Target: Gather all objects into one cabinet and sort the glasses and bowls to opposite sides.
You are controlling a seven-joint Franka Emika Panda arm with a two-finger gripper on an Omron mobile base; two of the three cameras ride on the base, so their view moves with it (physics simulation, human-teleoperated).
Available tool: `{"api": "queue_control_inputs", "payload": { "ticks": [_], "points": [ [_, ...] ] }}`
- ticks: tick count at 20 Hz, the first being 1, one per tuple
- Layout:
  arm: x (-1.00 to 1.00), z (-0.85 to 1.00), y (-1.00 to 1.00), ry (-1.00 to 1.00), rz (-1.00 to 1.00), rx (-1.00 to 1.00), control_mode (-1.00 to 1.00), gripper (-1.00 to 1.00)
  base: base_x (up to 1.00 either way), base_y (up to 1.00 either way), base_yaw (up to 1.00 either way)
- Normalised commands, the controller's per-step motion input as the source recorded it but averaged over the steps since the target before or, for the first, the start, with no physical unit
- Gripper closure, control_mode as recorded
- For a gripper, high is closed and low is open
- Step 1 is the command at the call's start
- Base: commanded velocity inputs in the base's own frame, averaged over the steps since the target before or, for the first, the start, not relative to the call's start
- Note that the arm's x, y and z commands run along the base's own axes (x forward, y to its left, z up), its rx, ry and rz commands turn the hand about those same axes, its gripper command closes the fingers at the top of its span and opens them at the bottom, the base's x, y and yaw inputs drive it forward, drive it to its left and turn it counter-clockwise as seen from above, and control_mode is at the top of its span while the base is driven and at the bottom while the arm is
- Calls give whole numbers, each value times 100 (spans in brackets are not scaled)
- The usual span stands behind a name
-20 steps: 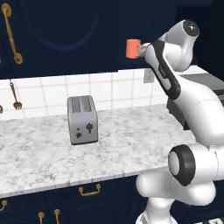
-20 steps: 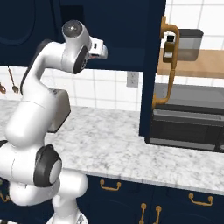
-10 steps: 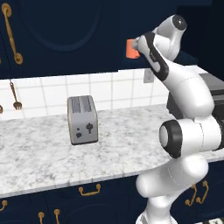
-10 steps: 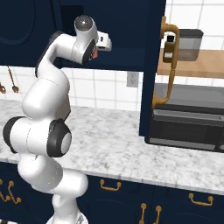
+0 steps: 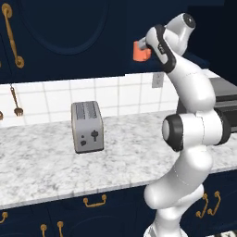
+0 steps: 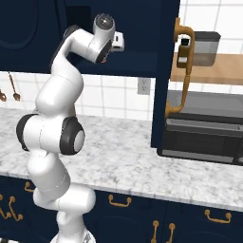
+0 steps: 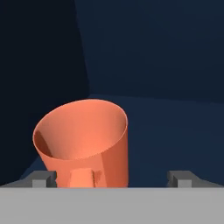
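Orange mug (image 7: 85, 142) upright on the shelf of the navy wall cabinet (image 7: 153, 57), near its left wall; seen also up at the cabinet opening (image 5: 141, 51). Gripper (image 7: 113, 178) right in front of it, fingers (image 7: 43, 178) spread wide — nothing clamped, mug sitting off to the left finger's side. Risks, as judged: left finger clipping the handle on any sideways move, tipping the mug or shoving it off the shelf edge toward the surface (image 5: 46, 162) and toaster (image 5: 86, 126).

Mug (image 7: 83, 140) inside cabinet (image 7: 166, 52), left corner
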Motion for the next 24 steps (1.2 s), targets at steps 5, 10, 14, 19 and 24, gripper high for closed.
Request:
{"api": "queue_control_inputs", "payload": {
  "ticks": [5,10,14,19,24],
  "points": [
    [-1,-4,1,0,3,-2,-100,-100,0,0,0],
    [-1,-22,22,-1,0,-3,-100,-100,0,0,0],
    [0,-21,28,-8,0,-1,-100,-100,0,0,0],
    [2,0,11,-9,0,0,-100,100,0,0,0],
    [0,0,0,-5,0,0,-100,100,0,0,0]
  ]
}}
